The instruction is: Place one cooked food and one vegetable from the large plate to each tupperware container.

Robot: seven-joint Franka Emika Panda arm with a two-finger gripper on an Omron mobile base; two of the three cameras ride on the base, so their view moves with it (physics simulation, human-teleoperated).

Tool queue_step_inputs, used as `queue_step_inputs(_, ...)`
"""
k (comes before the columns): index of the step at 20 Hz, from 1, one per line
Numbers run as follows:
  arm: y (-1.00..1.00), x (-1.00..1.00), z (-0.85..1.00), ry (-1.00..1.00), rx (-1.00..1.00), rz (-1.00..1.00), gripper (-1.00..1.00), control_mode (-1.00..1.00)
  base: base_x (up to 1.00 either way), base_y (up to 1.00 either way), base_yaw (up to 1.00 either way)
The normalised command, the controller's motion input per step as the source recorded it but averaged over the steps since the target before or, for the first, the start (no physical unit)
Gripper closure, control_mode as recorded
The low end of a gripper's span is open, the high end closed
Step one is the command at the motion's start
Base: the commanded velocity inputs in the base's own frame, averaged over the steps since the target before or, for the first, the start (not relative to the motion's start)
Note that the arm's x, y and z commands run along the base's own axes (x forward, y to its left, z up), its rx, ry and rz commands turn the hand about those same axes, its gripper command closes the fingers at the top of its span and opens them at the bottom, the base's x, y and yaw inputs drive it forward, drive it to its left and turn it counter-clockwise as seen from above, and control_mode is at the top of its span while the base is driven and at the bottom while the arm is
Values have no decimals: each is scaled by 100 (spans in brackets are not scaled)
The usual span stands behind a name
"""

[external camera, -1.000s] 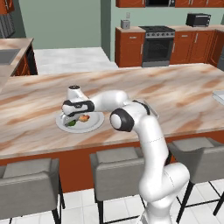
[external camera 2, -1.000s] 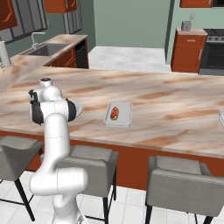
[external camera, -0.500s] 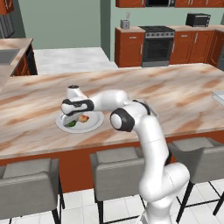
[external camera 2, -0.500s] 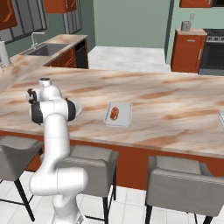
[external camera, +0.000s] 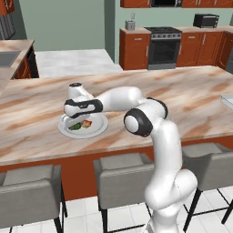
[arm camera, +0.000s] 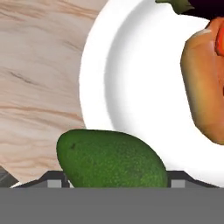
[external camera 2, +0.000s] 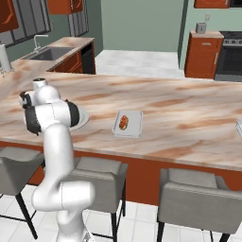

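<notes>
Room: kitchen with green walls, red-brown cabinets (external camera: 136, 50) and a pale tiled floor.
Sink: set in a side counter at far left, with a faucet (external camera 2: 38, 41) above it in the right base view.
Range: black oven (external camera: 162, 48) on the back wall, between the cabinets; a dark microwave (external camera: 205, 20) sits on the counter to its right.
Surface: long island counter (external camera: 191, 98) with a marbled tan and cream top and a red-brown front.
Seating: grey stools (external camera: 123, 179) stand along the near side of the island.
Large plate: round white plate (external camera: 99, 127) lies flat on the island, left of centre in the left base view; in the right base view its rim (external camera 2: 84, 118) shows just beside the arm.
Plate contents: a green avocado (arm camera: 111, 159) is held between the gripper fingers over the plate rim, at the bottom of the hand view; an orange-brown cooked item (arm camera: 205, 94) lies at the right, apart from the avocado; a dark item shows at the top right edge, too cut off to identify.
Gripper: gripper (external camera: 76, 122) hangs low over the plate, with the avocado right in front of the hand camera; the jaws hold the avocado.
Tupperware container: pale rectangular tray (external camera 2: 133, 124) lies on the island well apart from the plate, toward the right; one reddish food piece (external camera 2: 124, 122) lies inside it, at its left half.
</notes>
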Motion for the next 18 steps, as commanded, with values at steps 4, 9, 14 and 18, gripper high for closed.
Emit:
queue_step_inputs(4,-88,-40,38,-10,0,-22,100,-100,0,0,0)
queue_step_inputs(9,-100,-12,53,0,0,-22,100,-100,0,0,0)
queue_step_inputs(14,-100,0,64,6,0,-25,100,-100,0,0,0)
queue_step_inputs(18,-100,0,40,14,0,-27,100,-100,0,0,0)
